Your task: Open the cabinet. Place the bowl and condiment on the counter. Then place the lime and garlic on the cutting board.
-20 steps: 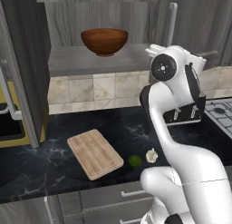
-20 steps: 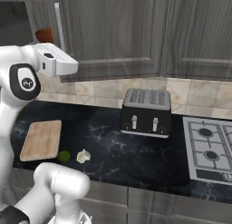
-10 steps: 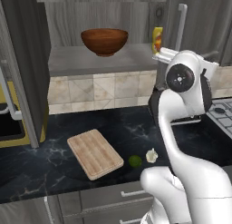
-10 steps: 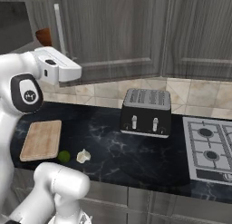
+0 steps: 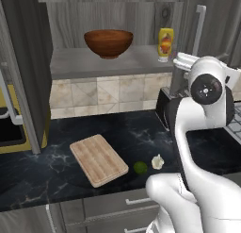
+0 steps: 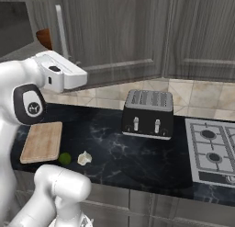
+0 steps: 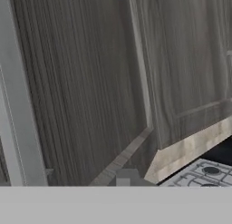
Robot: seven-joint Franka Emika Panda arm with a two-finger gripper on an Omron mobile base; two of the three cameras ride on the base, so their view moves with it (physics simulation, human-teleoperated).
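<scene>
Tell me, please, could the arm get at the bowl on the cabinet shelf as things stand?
Probably yes: the cabinet stands open and the bowl sits unobstructed on the shelf, the condiment well aside.

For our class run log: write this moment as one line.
cabinet: open | bowl, condiment: on shelf | lime, garlic: on counter beside cutting board

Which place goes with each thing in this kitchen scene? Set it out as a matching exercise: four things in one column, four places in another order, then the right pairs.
Things:
1. bowl
2. condiment
3. lime
4. toaster

Places:
A. on the counter, between the cutting board and the garlic
B. on the cabinet shelf, left part
C. on the counter, left of the stove
D. on the cabinet shelf, right end

Pairs: 1-B, 2-D, 3-A, 4-C
</scene>
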